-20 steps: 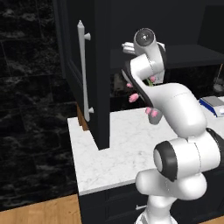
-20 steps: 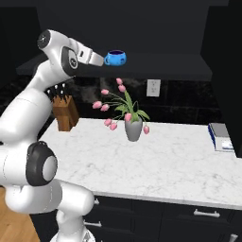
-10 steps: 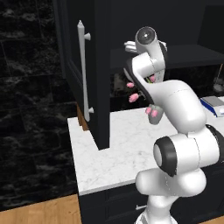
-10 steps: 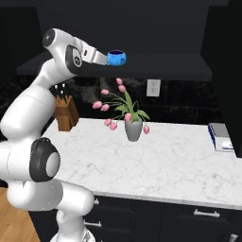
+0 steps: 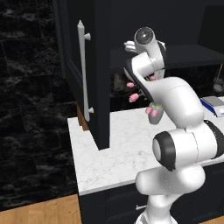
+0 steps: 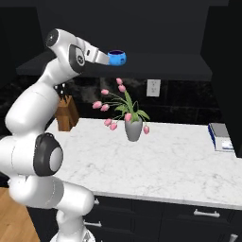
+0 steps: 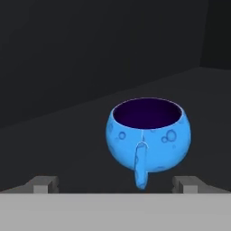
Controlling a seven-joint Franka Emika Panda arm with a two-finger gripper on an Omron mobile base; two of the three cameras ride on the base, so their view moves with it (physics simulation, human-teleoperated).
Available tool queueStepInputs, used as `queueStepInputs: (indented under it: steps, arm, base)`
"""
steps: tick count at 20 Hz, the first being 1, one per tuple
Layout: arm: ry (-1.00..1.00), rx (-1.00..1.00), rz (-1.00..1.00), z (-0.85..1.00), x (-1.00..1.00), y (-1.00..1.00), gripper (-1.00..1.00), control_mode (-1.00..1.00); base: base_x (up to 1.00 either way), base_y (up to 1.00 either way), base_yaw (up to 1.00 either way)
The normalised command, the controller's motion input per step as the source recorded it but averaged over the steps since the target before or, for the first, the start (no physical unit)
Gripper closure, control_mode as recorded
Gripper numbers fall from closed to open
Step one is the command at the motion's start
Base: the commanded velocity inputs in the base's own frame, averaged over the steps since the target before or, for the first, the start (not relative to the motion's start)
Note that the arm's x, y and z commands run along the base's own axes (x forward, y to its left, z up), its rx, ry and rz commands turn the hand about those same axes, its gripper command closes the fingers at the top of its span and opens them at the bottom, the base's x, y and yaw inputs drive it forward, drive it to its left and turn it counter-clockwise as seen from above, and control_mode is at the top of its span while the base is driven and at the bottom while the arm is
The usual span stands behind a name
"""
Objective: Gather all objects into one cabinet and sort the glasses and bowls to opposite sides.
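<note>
Gripper (image 7: 115, 184) spread wide, nothing held, the blue mug (image 7: 149, 136) sitting upright just ahead on the cabinet shelf (image 6: 156, 66).

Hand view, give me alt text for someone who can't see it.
A small blue mug with a stubby handle sits upright on the dark cabinet shelf, just ahead of the gripper, whose jaws stand open to either side, not touching it.

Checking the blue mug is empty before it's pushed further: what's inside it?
Nothing shows inside the blue mug: the hand view looks past its rim onto a dark, bare far wall. Its bottom is hidden by the near wall. It sits upright on the cabinet shelf.
</note>
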Motion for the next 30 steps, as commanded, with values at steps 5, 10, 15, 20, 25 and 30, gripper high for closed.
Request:
queueStepInputs:
  steps: [5,10,15,20,25,30]
  arm:
    - [0.00,0.00,-0.03,-0.03,0.13,-0.06,-1.00,-1.00]
    - [0.00,0.00,0.00,-0.08,0.06,-0.10,-1.00,-1.00]
    - [0.00,0.00,0.00,-0.08,0.13,-0.16,-1.00,-1.00]
    - [0.00,0.01,0.00,-0.09,0.05,-0.23,-1.00,-1.00]
    - [0.00,0.00,-0.01,-0.04,0.00,-0.10,-1.00,-1.00]
    - [0.00,0.00,-0.03,0.00,0.03,0.00,1.00,-1.00]
  base:
    - [0.00,0.00,0.00]
    - [0.00,0.00,0.00]
    - [0.00,0.00,0.00]
    - [0.00,0.00,0.00]
    - [0.00,0.00,0.00]
    - [0.00,0.00,0.00]
